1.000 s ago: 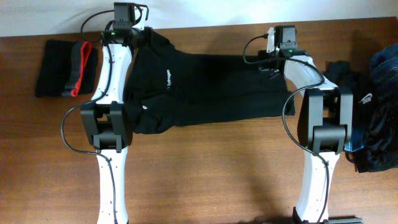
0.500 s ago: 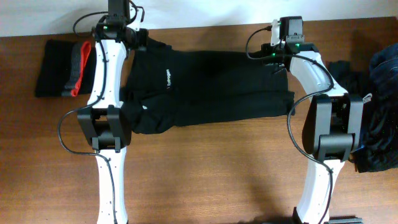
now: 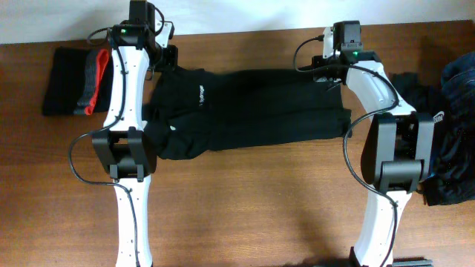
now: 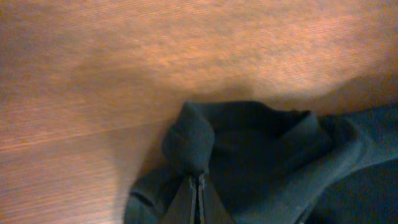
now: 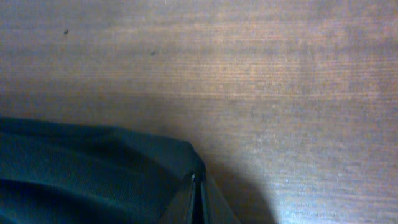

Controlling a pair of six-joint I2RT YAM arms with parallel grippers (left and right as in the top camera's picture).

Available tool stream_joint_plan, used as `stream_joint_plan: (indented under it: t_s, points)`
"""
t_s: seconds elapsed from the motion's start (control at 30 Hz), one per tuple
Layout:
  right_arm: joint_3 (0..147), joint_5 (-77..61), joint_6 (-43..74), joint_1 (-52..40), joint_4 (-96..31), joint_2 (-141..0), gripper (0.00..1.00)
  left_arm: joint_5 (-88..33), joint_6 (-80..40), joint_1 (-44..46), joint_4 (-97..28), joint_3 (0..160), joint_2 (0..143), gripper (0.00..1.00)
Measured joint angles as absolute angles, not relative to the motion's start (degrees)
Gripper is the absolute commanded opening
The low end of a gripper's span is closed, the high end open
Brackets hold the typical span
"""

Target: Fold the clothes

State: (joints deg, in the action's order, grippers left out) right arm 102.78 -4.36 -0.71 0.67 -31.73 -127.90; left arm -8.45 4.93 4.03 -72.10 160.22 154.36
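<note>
I see the black shirt (image 3: 252,107) with its far edge held up off the wood-grain table (image 3: 245,208) by both grippers. It is soft matte fabric, approx. a long rectangle, w/ a small white logo (image 3: 200,90). The left gripper (image 4: 199,182) has its fingers pressed together on a rounded bunch at the shirt's far left edge. The right gripper (image 5: 198,182) pinches the shirt's far right corner, which is a pointed fold. Left of the shirt is a folded dark stack (image 3: 63,81) w/ a grey-red strip (image 3: 93,81). Right of the shirt is a blue-black heap (image 3: 456,141), cut off by the frame. The wrist views are blurry and the fingertips are hardly visible.

Left arm (image 3: 122,89), right arm (image 3: 371,80): white shells, black joints, black cables, green lamps. Left gripper (image 4: 199,184), right gripper (image 5: 198,184): dark jaws.
</note>
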Motion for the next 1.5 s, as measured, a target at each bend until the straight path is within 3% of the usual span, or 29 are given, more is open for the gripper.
stream_joint_plan:
  t_s: [0.8,1.5]
  points:
    - [102.80,-3.97,-0.73,0.67,-44.14,-124.95,0.04,-13.15,4.93,1.63,-90.04,160.46,153.75,0.00]
    - [102.76,-0.91,-0.75,0.67,-51.22,-124.92,0.04,-12.19,4.93,1.74,-96.44,160.46,153.75,0.00]
